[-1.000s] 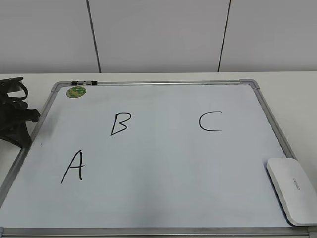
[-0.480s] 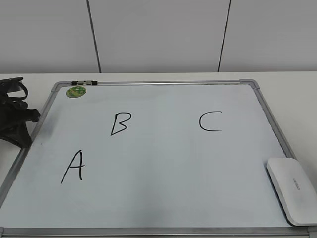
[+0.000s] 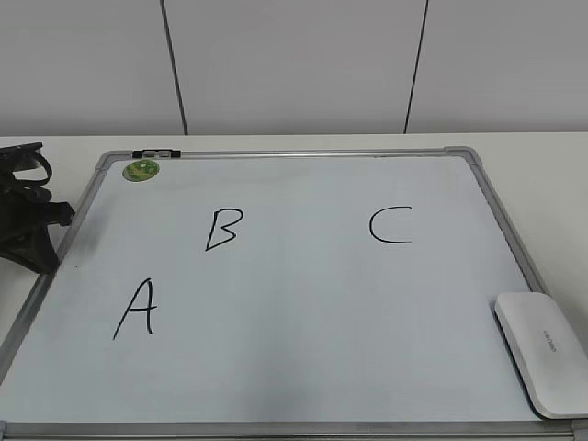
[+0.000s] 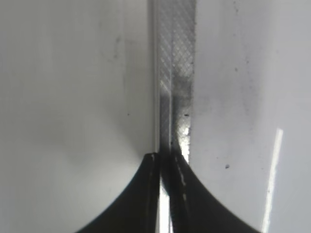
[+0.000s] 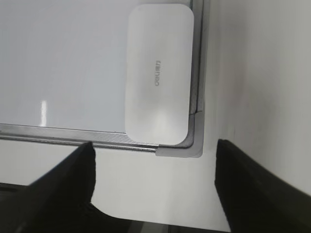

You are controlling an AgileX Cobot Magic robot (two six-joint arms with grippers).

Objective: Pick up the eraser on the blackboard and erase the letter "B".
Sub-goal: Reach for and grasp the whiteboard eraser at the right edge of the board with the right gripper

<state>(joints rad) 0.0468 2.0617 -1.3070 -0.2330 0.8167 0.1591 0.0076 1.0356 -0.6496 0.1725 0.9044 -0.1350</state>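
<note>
Your right claw (image 5: 154,189) is spread wide, its two dark fingers (image 5: 63,187) standing well apart at the bottom of the right wrist view with nothing between them. It hangs above the near right corner of the board, and the eraser (image 5: 159,74) lies just past it, untouched. You see the eraser there as a smooth white rounded block with small grey lettering on top, lying flat on the blackboard (image 5: 63,63), its long right side running along the silver frame and its near end right up against the grey corner cap (image 5: 194,141).

Your left claw (image 4: 166,162) is clenched (the two black fingertips meet, with only a thin seam showing) and it grips nothing. It sits directly over the cross-hatched metal strip of the board's frame (image 4: 177,58), white surface on both sides. From the front camera, the left arm (image 3: 26,220) is a dark mass at the left edge of the picture, just beside the board's left frame.

Further out, in the front view, the eraser (image 3: 542,354) rests at the lower right of the blackboard (image 3: 303,349), well apart from the letter "B" (image 3: 224,229), which stands whole in thin black marker in the upper left part of the board. The "A" (image 3: 136,310) is below and left of it, the "C" (image 3: 390,225) off to its right. A small round green magnet (image 3: 141,170) sits in the top left corner, with the white table (image 3: 542,156) around the board.
</note>
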